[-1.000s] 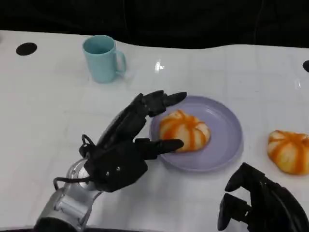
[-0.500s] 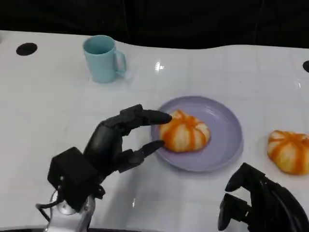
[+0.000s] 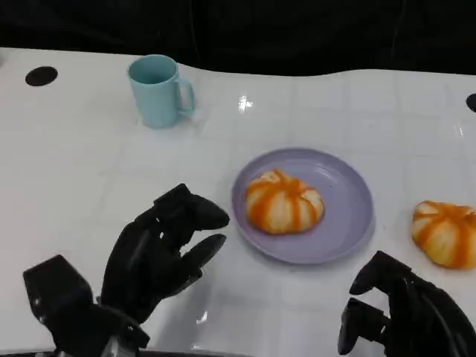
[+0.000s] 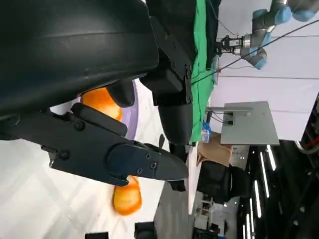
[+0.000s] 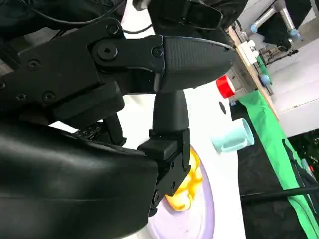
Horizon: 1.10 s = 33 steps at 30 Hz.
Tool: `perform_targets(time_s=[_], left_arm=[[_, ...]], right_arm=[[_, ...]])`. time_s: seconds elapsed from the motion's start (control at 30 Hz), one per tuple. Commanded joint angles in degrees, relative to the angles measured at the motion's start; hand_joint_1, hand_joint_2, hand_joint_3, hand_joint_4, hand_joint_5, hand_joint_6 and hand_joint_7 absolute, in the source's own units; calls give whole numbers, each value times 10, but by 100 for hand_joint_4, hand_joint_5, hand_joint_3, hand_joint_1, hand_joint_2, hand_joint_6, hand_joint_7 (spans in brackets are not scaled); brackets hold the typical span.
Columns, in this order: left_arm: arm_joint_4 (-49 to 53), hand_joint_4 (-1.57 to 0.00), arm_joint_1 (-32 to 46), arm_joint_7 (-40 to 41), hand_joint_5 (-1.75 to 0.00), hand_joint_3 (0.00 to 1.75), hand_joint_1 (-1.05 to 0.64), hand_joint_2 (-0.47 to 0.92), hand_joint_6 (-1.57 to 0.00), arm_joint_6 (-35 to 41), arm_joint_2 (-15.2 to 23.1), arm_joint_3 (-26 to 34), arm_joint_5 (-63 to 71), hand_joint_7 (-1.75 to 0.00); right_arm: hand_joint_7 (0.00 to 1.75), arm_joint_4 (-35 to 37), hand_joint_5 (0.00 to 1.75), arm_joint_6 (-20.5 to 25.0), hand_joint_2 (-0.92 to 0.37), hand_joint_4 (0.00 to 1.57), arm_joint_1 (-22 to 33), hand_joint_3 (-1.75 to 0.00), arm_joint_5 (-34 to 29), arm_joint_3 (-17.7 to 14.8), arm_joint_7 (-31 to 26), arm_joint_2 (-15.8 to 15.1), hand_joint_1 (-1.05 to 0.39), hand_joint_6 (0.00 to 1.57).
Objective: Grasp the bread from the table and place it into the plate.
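An orange-and-white striped bread roll [image 3: 284,201] lies on the lavender plate [image 3: 351,216], left of the plate's centre, a little right of the middle of the head view. A second roll of the same striped kind [image 3: 445,233] sits on the white table [image 3: 82,163] at the right edge of the frame, well apart from the plate's rim.

The left hand [image 3: 160,249] is at the lower left of the head view, just off the plate's left rim and touching neither plate nor bread. Its fingers [image 3: 195,210] are curved but spread, with open space between them and nothing held. The left wrist view shows the same: the black fingers [image 4: 124,159] stand apart, with the orange bread [image 4: 102,102] on the plate visible through the gap and the second roll [image 4: 127,196] lower in that frame.

The right hand [image 3: 405,312] sits at the lower right corner of the head view, below the second roll and clear of it, fingers slightly parted and empty. In the right wrist view its fingers [image 5: 189,57] are nearly closed, with the bread [image 5: 187,186] on the plate and the mug [image 5: 234,137] beyond.

A light blue mug [image 3: 158,90] stands upright in the upper left of the head view, handle to the right, well away from the plate. A round black hole [image 3: 41,75] marks the table at the far upper left.
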Motion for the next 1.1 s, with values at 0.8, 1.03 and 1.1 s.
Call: perform_targets(time_s=[0.8, 1.03, 1.1], left_arm=[[-108, -71, 142, -41, -175, 36, -58, 92, -53, 82, -32, 20, -78, -164], [-118, -75, 147, -44, -175, 33, -57, 92, -54, 117, -33, 39, -114, -166], [-119, -76, 148, -47, -175, 31, -58, 92, -54, 124, -32, 42, -121, -167]], right_arm=[[175, -11, 175, 4, -92, 74, 3, -50, 8, -10, 5, -9, -52, 45], [175, -17, 175, 2, -92, 74, 6, -52, 6, -9, 3, -9, -51, 44], [175, -15, 175, 2, -92, 74, 6, -52, 7, -9, 6, -9, -51, 44]])
